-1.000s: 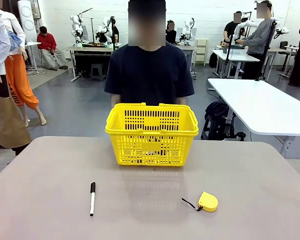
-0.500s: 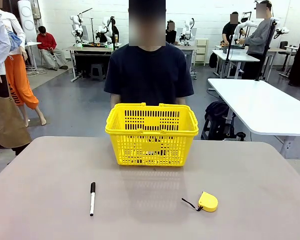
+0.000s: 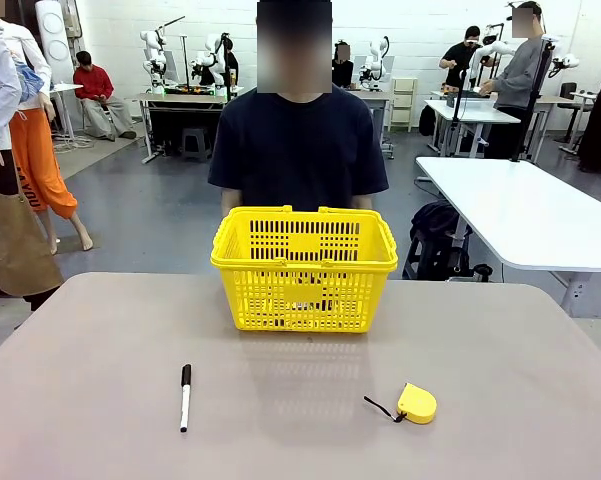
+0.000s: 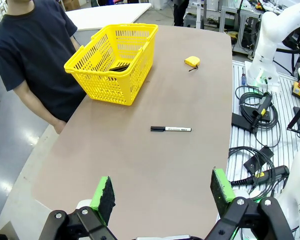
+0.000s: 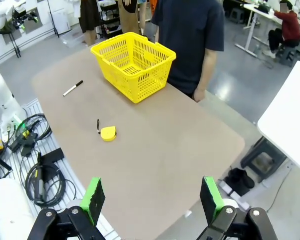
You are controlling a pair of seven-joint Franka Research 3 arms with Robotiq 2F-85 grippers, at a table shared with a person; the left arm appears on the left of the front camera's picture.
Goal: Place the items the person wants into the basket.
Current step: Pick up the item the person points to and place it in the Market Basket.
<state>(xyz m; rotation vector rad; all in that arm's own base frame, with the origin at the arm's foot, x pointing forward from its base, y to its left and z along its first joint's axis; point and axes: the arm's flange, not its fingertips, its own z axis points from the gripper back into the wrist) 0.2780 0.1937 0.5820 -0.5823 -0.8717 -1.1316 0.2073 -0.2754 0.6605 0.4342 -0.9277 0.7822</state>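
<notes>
The yellow basket stands at the table's far middle, right in front of the person in a dark navy T-shirt, whose arms hang down. Dark items lie on the basket's floor; I cannot tell which they are. High over one table end my left gripper hangs open, nothing between its green pads. My right gripper is open too and holds nothing, high above the opposite end, far from the basket.
A white marker with a black cap lies front left on the table. A small yellow tape measure lies front right. Cables and the arm bases sit off the table's near edge. A white table stands to the right.
</notes>
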